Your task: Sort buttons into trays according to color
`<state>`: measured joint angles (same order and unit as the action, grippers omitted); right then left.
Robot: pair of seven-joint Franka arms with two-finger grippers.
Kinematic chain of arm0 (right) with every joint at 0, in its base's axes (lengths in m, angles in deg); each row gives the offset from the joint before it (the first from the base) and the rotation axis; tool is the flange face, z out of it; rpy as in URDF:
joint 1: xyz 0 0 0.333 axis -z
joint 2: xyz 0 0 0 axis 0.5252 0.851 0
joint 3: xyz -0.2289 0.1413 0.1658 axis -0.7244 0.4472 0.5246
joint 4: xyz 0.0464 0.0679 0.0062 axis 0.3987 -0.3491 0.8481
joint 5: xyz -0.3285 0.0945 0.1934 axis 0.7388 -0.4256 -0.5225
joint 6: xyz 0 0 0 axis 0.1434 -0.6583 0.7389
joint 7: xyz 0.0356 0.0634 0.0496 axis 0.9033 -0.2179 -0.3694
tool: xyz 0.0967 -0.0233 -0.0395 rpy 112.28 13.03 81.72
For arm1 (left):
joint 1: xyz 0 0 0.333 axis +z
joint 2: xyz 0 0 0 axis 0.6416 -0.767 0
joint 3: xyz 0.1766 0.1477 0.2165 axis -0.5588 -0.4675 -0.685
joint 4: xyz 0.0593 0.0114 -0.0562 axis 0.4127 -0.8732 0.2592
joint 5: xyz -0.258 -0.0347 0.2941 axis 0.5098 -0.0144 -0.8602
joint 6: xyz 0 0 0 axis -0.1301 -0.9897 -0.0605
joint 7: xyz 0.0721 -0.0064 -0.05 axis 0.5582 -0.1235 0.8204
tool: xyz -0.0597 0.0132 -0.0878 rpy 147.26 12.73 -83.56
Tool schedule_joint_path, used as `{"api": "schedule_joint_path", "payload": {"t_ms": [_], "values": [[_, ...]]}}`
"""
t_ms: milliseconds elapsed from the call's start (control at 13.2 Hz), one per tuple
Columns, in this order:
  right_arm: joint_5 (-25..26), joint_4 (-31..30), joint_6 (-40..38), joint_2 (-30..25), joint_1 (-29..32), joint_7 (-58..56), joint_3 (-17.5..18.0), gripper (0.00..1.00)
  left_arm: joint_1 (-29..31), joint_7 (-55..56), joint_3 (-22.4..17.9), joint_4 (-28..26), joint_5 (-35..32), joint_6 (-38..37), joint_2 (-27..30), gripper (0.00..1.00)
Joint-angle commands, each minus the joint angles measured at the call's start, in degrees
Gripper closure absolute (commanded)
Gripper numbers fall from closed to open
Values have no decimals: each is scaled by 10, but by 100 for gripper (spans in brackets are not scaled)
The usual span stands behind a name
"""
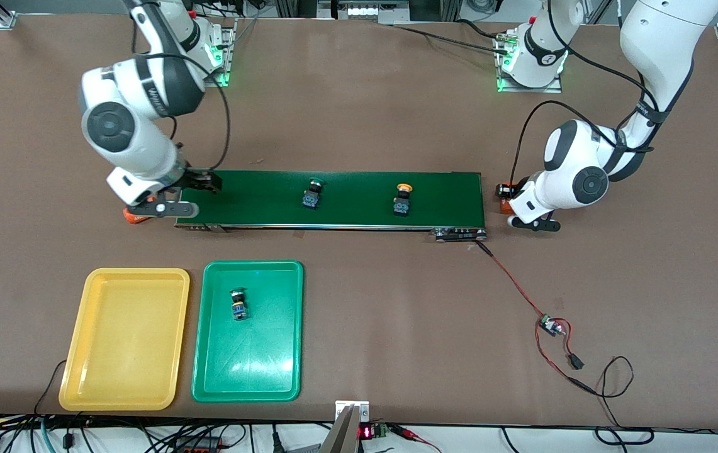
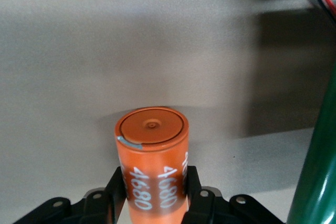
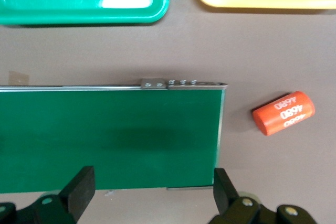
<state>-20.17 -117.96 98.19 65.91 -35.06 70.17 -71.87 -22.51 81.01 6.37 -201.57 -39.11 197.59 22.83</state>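
Left claw [image 2: 155, 203] sat low at the left arm's end of the conveyor belt [image 1: 333, 198], jaws drawn in against an orange cylinder [image 2: 152, 166] with white print; the cylinder stood between the fingers [image 2: 116, 192], apparently gripped. It is not one of the buttons.

Right claw [image 3: 152, 187] hung over the belt's end toward the right arm, jaws wide and holding nothing, likely stationed to take buttons there. A second orange cylinder [image 3: 283, 113] lay on its side on the bench [image 1: 365, 113] just off that belt end.

Two buttons stood on the belt, well apart: a green-capped button [image 1: 312, 194] and a yellow-capped button [image 1: 403, 200] toward the left arm's end. Another green button [image 1: 239, 304] already lay in the green tray [image 1: 248, 377]. The yellow tray [image 1: 126, 377] beside it held nothing. A fourth button was not visible.

The trays lay nearer the front camera than the belt, with bare bench between, room enough for a carry. Red and black wires [image 1: 522, 296] trailed from the belt's left-arm end.
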Motion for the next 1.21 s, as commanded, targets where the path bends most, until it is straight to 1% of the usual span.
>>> {"api": "schedule_joint_path", "payload": {"t_ms": [0, 76, 152, 227, 303, 379, 455, 531, 682, 758, 834, 910, 1137], "values": [[-31, -39, -20, -68, 7, -14, 3, 0, -1, 11, 3, -2, 7, -1, 9, 100], [-52, -57, -20, -94, 14, -13, 3, 0, -1, 5, 5, 4, 6, -12, 24, 100], [-60, -76, -21, -117, 28, -17, 3, 0, -2, -1, 6, 15, 6, -31, 36, 100], [-63, -96, -20, -137, 35, -17, 4, 0, -3, -13, 11, 38, 6, -64, 48, 100], [-91, -118, -16, -156, 41, -16, 5, 0, -3, -23, 18, 63, 5, -90, 52, 100], [-137, -137, -16, -171, 53, -16, 8, 0, -7, -50, 26, 85, 5, -113, 53, 100], [-160, -146, -18, -173, 57, -13, 17, 0, -10, -98, 27, 105, 5, -131, 55, 100], [-165, -147, -14, -169, 57, -5, 32, 0, -13, -142, 27, 112, 5, -134, 61, 100], [-167, -147, 13, -149, 58, 42, 81, 0, -20, -230, 32, 114, 10, -135, 62, 100], [-162, -147, 27, -137, 58, 50, 107, 0, -33, -286, 40, 114, 8, -134, 61, 100], [-160, -147, 42, -128, 60, 50, 124, 0, -50, -357, 46, 115, 7, -132, 62, 100], [-153, -146, 45, -117, 58, 48, 124, 0, -70, -417, 47, 124, 9, -128, 62, 100], [-131, -127, 40, -104, 70, 45, 122, 0, -99, -469, 49, 137, 8, -126, 61, 100]]}}
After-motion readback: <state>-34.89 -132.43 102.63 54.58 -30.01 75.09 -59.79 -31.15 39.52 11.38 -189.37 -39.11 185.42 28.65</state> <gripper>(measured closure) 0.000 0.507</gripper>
